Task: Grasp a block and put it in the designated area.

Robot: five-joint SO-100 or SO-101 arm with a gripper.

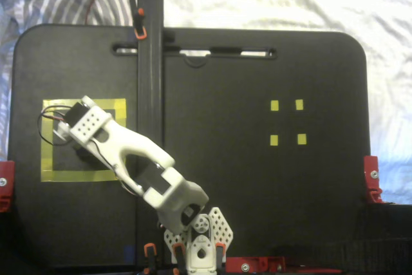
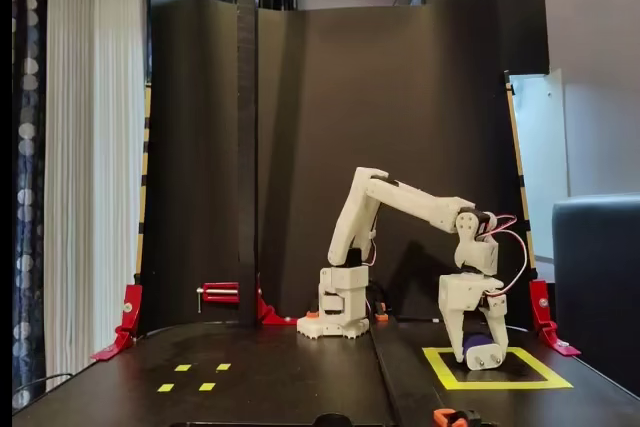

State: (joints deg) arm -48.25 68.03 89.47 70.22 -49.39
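The designated area is a yellow tape square (image 1: 71, 175) on the left of the black board in the overhead fixed view, and at the right (image 2: 500, 384) in the front fixed view. My gripper (image 2: 478, 347) points straight down inside that square. Its jaws stand closed around the dark navy block (image 2: 487, 355), which sits at or just above the black surface within the tape outline. In the overhead fixed view the gripper (image 1: 80, 134) and wrist cover the block, so it is hidden there.
Four tiny yellow squares (image 1: 287, 122) lie on the other side of the board (image 2: 190, 377). A tall black post (image 1: 149, 62) (image 2: 247, 147) stands at the same edge as the arm's base. Red clamps (image 1: 371, 178) hold the edges. The arm's base (image 1: 199, 239) is at the front edge.
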